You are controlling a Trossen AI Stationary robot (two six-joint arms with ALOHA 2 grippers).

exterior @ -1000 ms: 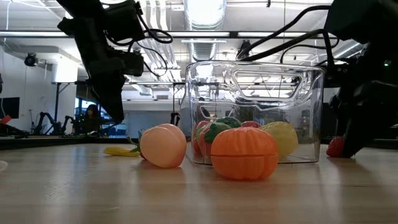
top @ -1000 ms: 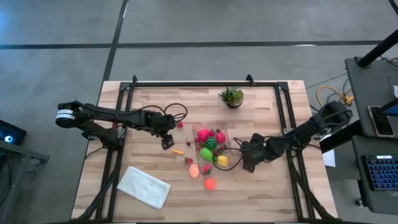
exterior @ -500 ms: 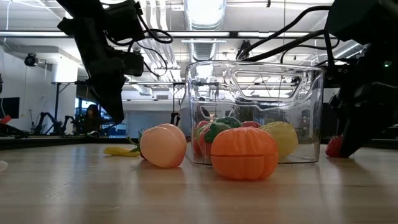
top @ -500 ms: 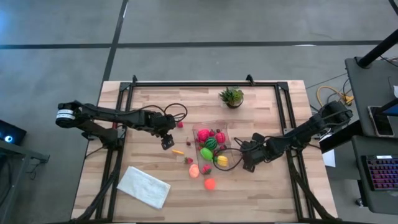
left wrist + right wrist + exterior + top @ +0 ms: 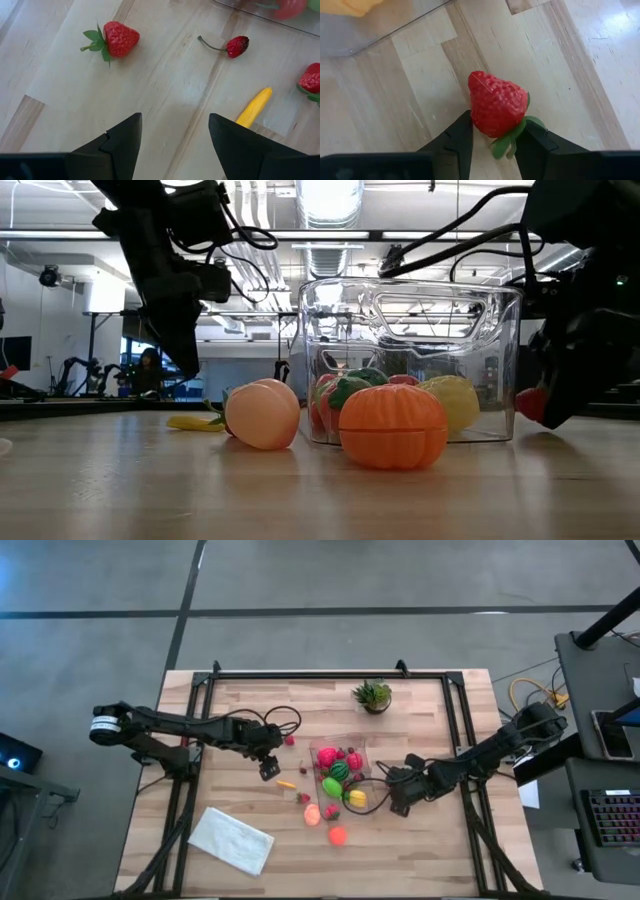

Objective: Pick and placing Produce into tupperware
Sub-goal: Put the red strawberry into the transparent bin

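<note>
While the right gripper (image 5: 492,135) clamps its fingers on a strawberry (image 5: 497,104) beside the tupperware (image 5: 340,768) (above the surface (image 5: 250,710)), the left gripper (image 5: 172,132) hangs with fingers apart, holding nothing.

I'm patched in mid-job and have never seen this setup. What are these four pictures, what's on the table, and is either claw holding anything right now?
Two dark robot arms work at a wooden table. One picture looks straight down, one looks level across the tabletop, and two come from cameras on the arms' wrists.

The clear tupperware in the middle already has toy fruit in it. A peach, an orange pumpkin, a small yellow piece and strawberries lie loose beside it, with a white cloth and a potted plant farther off.

The right gripper is shut on a strawberry next to the tupperware. The left gripper hangs open and empty over the table.
</note>
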